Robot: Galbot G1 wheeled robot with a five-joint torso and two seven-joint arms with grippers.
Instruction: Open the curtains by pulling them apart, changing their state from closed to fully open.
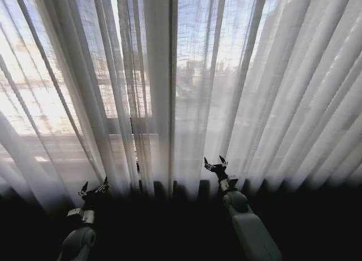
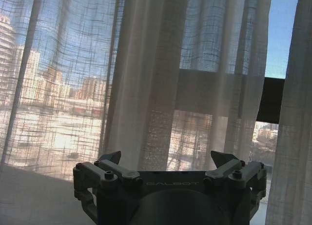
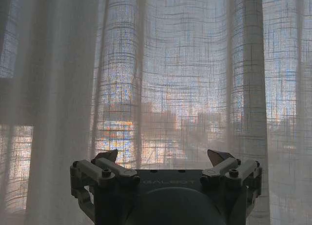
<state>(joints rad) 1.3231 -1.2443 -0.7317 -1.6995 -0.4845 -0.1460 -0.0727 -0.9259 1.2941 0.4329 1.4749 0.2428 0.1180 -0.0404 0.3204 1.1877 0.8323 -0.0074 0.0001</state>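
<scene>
Reaching toward the curtains (image 1: 169,91) with both arms raised; nothing gripped yet. Left gripper (image 1: 94,188) sits low, just short of the cloth, off to the left of the centre fold where the panels meet. Its jaws stand apart, empty. Right gripper (image 1: 215,164) is a little higher and closer in, just right of that same fold, jaws likewise spread with no cloth between them.

Progress, as I judge it: barely begun. The panels hang shut across nearly the whole window. One narrow slit shows just left of the centre fold, down low, where the dark window frame (image 1: 127,125) and bare glass come through. Still to do: catch hold of each panel and draw it outward, left and right, till the glass is clear.

Materials: the grippers are pale metal linkages with dark pointed tips. The cloth is thin open-weave white, crosshatch threads plain in the wrist views, light passing straight through. It falls in long vertical pleats, denser and more opaque where folds stack. Likely limp and slippery to pinch.

Beyond the cloth: city buildings (image 2: 58,95) and blue sky, hazy.
</scene>
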